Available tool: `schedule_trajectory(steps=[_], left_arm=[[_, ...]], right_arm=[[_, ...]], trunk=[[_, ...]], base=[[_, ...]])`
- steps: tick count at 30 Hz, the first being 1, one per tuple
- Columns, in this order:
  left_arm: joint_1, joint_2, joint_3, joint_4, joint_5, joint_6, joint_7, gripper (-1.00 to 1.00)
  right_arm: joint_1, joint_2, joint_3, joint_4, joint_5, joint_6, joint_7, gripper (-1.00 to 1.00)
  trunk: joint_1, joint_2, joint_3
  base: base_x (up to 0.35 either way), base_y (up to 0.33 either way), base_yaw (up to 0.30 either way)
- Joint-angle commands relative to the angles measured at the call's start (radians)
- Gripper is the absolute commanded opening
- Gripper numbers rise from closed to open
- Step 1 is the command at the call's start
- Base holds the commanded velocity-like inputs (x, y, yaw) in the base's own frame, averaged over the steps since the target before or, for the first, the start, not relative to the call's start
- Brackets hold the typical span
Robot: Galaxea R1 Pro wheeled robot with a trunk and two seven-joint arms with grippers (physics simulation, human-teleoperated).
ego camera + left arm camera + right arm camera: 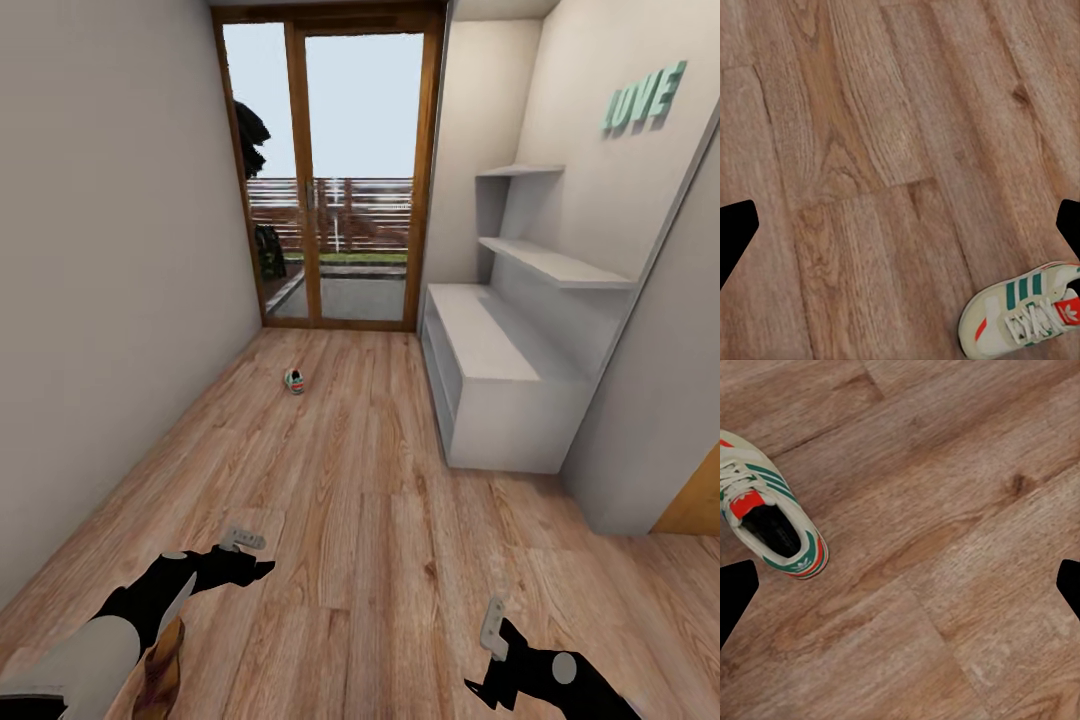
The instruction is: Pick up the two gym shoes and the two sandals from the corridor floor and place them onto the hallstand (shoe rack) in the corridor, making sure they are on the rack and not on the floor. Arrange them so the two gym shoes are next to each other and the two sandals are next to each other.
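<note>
One gym shoe lies far down the corridor floor, near the glass door. The left wrist view catches another white, green-striped gym shoe at the frame's corner, and the right wrist view shows a gym shoe lying on the planks. I cannot tell whether those two are the same shoe. A brown sandal lies partly hidden under my left forearm. My left gripper and right gripper both hover open over bare planks, holding nothing. The hallstand stands along the right wall with nothing on it.
A wood-framed glass door closes the far end of the corridor. Plain walls run along both sides, and a wall corner juts out just past the hallstand. Green letters hang above the upper shelves.
</note>
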Motion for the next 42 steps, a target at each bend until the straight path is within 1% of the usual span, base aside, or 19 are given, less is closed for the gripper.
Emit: schedule_trajectory(steps=[1, 23, 31, 39, 42], left_arm=[[0.000, 0.001, -0.002, -0.002, -0.005, 0.004, -0.003, 1.00], [0.000, 0.000, -0.003, -0.003, -0.005, 0.003, -0.003, 1.00], [-0.001, 0.000, -0.003, -0.003, -0.004, 0.003, -0.006, 1.00], [-0.001, 0.001, -0.003, -0.003, -0.007, 0.004, -0.045, 1.00], [-0.001, 0.003, -0.002, -0.003, -0.007, 0.004, -0.060, 1.00]], right_arm=[[0.000, 0.000, 0.000, -0.001, 0.011, -0.008, 0.001, 1.00], [0.000, 0.004, 0.002, 0.001, 0.014, -0.009, 0.001, 1.00], [0.000, 0.006, 0.004, 0.010, 0.014, -0.009, 0.002, 1.00], [0.000, 0.021, 0.007, 0.032, 0.017, -0.009, 0.002, 1.00], [0.000, 0.030, 0.025, 0.046, 0.021, -0.009, 0.002, 1.00]], trunk=[[0.004, -0.008, -0.004], [0.088, -0.162, -0.073], [0.119, -0.218, -0.102], [0.149, -0.274, -0.132], [0.161, -0.295, -0.142]], base=[[0.000, 0.000, 0.000], [0.000, 0.000, 0.000], [0.000, 0.000, 0.000], [0.000, 0.000, 0.000], [0.000, 0.000, 0.000]])
